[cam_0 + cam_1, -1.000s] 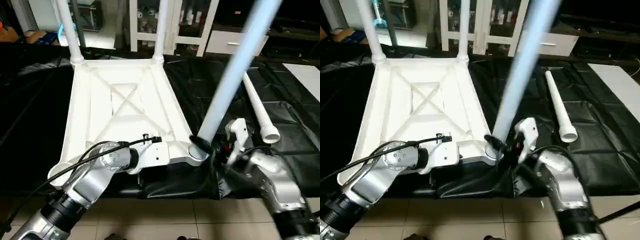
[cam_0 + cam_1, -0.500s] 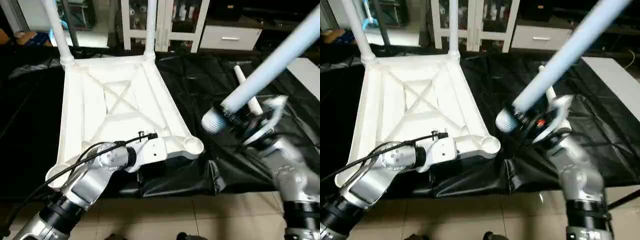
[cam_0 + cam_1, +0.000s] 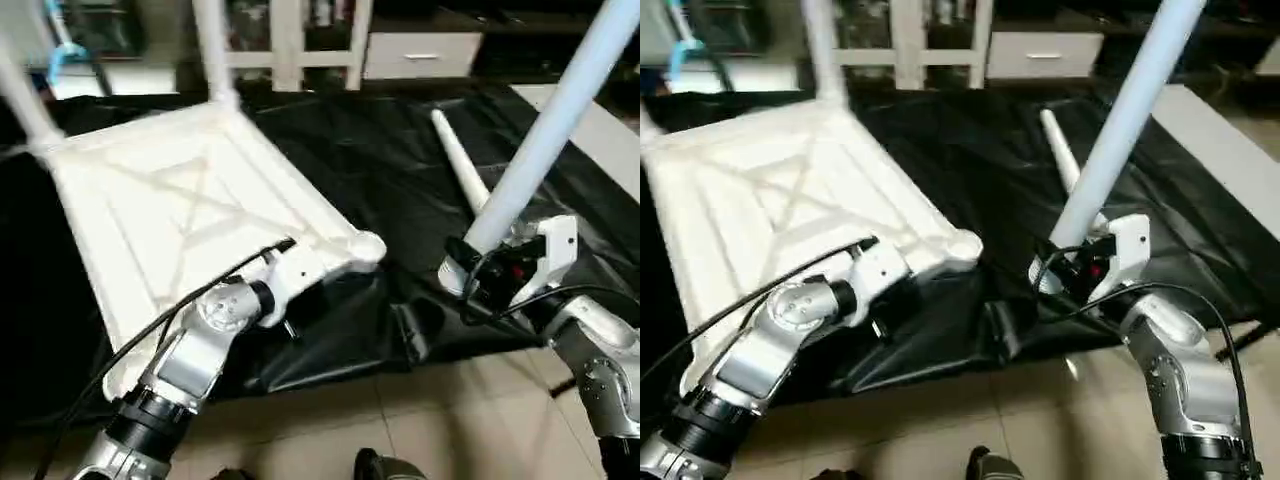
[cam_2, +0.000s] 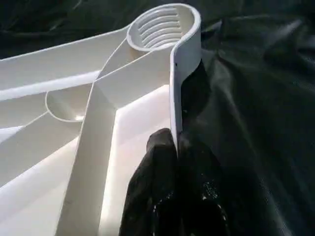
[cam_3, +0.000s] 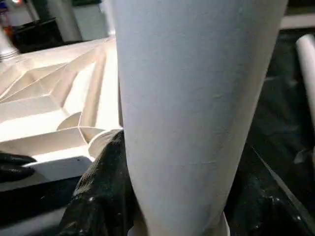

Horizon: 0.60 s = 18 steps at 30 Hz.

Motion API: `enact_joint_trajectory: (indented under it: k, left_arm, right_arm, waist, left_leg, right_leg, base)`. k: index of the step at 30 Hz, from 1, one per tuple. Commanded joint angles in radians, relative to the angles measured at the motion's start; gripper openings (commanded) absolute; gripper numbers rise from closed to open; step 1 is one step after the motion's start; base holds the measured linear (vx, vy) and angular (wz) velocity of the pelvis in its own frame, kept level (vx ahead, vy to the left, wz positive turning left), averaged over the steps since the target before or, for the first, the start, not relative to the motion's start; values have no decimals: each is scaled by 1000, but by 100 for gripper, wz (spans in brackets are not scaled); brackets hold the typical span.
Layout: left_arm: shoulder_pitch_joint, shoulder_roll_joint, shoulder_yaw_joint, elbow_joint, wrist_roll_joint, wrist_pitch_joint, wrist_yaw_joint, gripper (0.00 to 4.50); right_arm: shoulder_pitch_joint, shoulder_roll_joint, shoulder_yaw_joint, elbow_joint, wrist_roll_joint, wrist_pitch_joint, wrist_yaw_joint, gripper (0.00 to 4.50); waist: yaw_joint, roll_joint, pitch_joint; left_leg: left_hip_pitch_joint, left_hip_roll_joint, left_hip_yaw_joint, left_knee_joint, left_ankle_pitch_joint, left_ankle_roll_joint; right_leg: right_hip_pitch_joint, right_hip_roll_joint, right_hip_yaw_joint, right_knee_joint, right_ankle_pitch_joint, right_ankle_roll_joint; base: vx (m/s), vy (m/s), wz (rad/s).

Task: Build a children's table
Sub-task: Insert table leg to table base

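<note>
The children's table top (image 3: 170, 210) lies upside down on black cloth, X-ribs up. Two white legs (image 3: 212, 50) stand in its far corner sockets. My left gripper (image 4: 175, 140) is shut on the top's near rim, just short of the empty round corner socket (image 3: 367, 246). My right gripper (image 3: 478, 272) is shut on the thick end of a third leg (image 3: 545, 140). That leg leans up and to the right, and its lower end hangs to the right of the empty socket, apart from it. A fourth leg (image 3: 456, 160) lies loose on the cloth behind it.
Black cloth (image 3: 390, 160) covers the low work surface and bunches up at its front edge. A white flat board (image 3: 612, 132) lies at the far right. A white cabinet (image 3: 290, 40) stands behind. Tiled floor (image 3: 450, 420) runs along the front.
The head camera has swung, shifting the whole picture. My right gripper has carried the leg's end from the near socket out to the right. The left gripper keeps its hold on the rim.
</note>
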State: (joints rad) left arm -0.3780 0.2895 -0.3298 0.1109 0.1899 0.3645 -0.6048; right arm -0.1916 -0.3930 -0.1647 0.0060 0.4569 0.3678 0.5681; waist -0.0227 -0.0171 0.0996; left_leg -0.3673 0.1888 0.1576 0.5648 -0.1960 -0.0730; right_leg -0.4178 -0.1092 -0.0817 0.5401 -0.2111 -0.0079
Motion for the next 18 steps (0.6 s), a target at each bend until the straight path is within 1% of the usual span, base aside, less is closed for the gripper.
enact_joint_trajectory:
  k: [1,2,3,4,5,6,7,8,9,10,11,12,13,14,15,16,17,18]
  left_arm:
    - [-13,-5,25,6,0,-13,27,0]
    - [-16,-4,24,8,3,-18,27,0]
    - [-18,-3,23,9,5,-17,25,0]
    - [-19,5,16,12,8,-32,17,0]
    - [-19,6,15,12,8,-34,17,0]
    - [-17,16,10,11,8,-35,10,0]
    - [-16,23,6,9,8,-34,4,0]
    - [-16,28,6,10,10,-35,4,0]
    - [-16,32,6,12,13,-37,5,0]
    - [-16,34,6,15,12,-41,4,0]
    - [-15,37,7,19,12,-45,1,0]
    - [-15,37,7,19,12,-45,1,0]
    - [-16,38,8,23,13,-46,2,0]
    - [-18,40,9,26,14,-48,1,0]
    - [-19,40,9,26,14,-48,0,0]
    - [-19,41,9,27,14,-48,-1,0]
    - [-19,41,8,27,13,-49,-3,0]
    - [-20,43,6,27,12,-49,-6,0]
  right_arm:
    - [-16,7,6,-31,-26,-13,-18,189]
    - [-16,5,11,-30,-31,-14,-15,189]
    - [-14,4,18,-31,-38,-18,-14,189]
    - [-13,3,29,-32,-52,-30,-16,189]
    - [-13,3,30,-33,-53,-31,-17,189]
    - [-13,5,33,-34,-56,-33,-21,189]
    - [-14,5,34,-34,-56,-34,-22,189]
    - [-15,5,36,-32,-57,-37,-21,189]
    - [-15,4,37,-32,-58,-38,-20,189]
    - [-14,5,38,-31,-60,-40,-20,189]
    - [-12,8,40,-31,-63,-42,-19,189]
    - [-12,8,40,-31,-63,-42,-19,189]
    - [-11,9,42,-30,-66,-45,-17,189]
    - [-9,11,50,-29,-72,-50,-10,189]
    - [-9,12,51,-28,-73,-51,-9,189]
    - [-9,13,56,-27,-76,-54,-6,189]
    - [-9,14,58,-27,-78,-55,-6,189]
    - [-9,13,63,-25,-78,-57,-4,189]
  waist:
    - [10,-4,-62]
    - [12,-5,-63]
    - [24,-12,-58]
    - [21,3,-62]
    - [14,-2,-61]
    - [19,7,-62]
    - [15,9,-57]
    - [16,15,-55]
    - [10,18,-49]
    - [11,22,-55]
    - [11,25,-53]
    - [9,24,-58]
    - [13,24,-63]
    - [15,26,-65]
    - [15,27,-68]
    - [16,30,-75]
    - [16,30,-75]
    - [14,34,-85]
  left_leg:
    - [-1,27,-6,-81,-336,40]
    - [7,27,-1,-77,-340,43]
    - [-32,15,-30,-90,-347,77]
    - [-22,14,-37,-91,-392,95]
    - [-22,9,-43,-85,-415,99]
    - [-19,4,-52,-78,-439,87]
    - [-24,-1,-59,-76,-473,79]
    - [-17,-2,-60,-75,-495,73]
    - [-14,-1,-65,-75,-538,64]
    - [-16,-2,-69,-76,-538,62]
    - [-19,-1,-71,-79,-540,61]
    - [-29,-3,-77,-79,-516,67]
    - [-32,-6,-75,-76,-461,85]
    - [-35,-6,-72,-72,-405,109]
    - [-34,-6,-71,-71,-375,122]
    - [-31,-7,-70,-65,-282,173]
    - [-31,-7,-70,-65,-282,173]
    - [-19,-10,-72,-56,-179,243]
  right_leg:
    - [53,-32,27,-66,-366,-110]
    - [48,-31,28,-67,-365,-120]
    - [78,-47,0,-49,-375,-124]
    - [81,-53,-12,-60,-451,-106]
    - [81,-60,-18,-65,-489,-99]
    - [96,-73,-37,-81,-582,-72]
    - [107,-72,-52,-88,-634,-54]
    - [109,-71,-59,-94,-656,-50]
    - [116,-66,-75,-97,-667,-44]
    - [129,-65,-78,-93,-646,-47]
    - [134,-63,-80,-91,-624,-52]
    - [148,-61,-79,-84,-578,-63]
    - [155,-63,-75,-83,-537,-83]
    - [164,-63,-74,-81,-499,-106]
    - [167,-61,-73,-80,-473,-118]
    - [175,-50,-74,-70,-379,-153]
    - [175,-50,-74,-70,-379,-153]
    - [178,-37,-77,-56,-271,-191]
  base:
    - [0,0,0]
    - [0,0,0]
    - [0,0,0]
    - [24,-10,23]
    - [24,-10,23]
    - [39,-15,29]
    - [43,-26,32]
    - [43,-26,32]
    - [51,-19,32]
    - [57,-7,30]
    - [57,-7,30]
    - [72,-16,30]
    - [87,-20,32]
    - [87,-20,32]
    - [102,-15,35]
    - [116,-16,39]
    - [116,-16,39]
    - [141,-19,44]
